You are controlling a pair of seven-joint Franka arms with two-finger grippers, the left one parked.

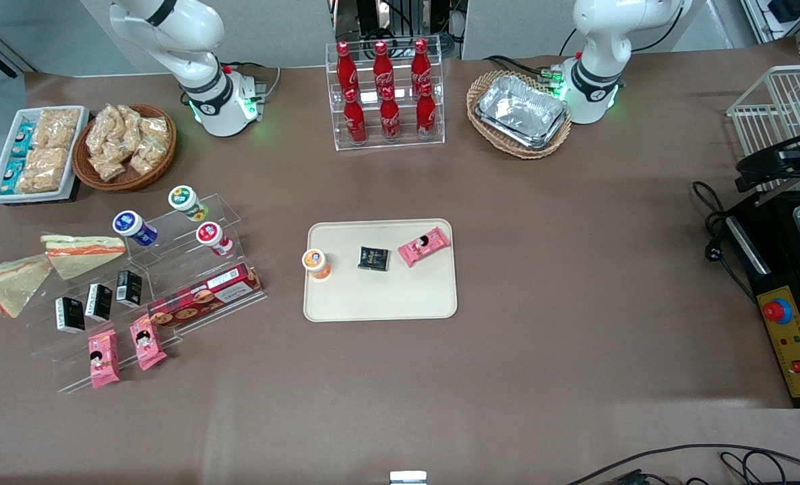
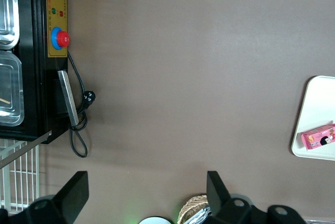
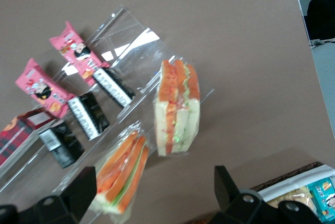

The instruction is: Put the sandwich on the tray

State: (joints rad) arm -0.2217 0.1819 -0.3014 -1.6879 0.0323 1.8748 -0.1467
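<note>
The right arm's black two-finger gripper [image 3: 152, 195] hangs above the table with its fingers [image 3: 78, 190] spread wide and holding nothing. Just below the open gap lies one triangular plastic-wrapped sandwich with orange and green filling [image 3: 121, 174], and a little farther out rests its twin [image 3: 177, 108], both on the clear acrylic display steps [image 3: 120, 41]. Farther out still sit small black packets [image 3: 86, 116] and pink snack packs [image 3: 77, 51]. Well apart from the gripper, the flat cream-beige rectangular tray [image 1: 379, 300] lies at the table's middle, carrying an orange-lidded cup [image 1: 316, 263], a black packet [image 1: 374, 259] and a pink pack [image 1: 424, 246].
</note>
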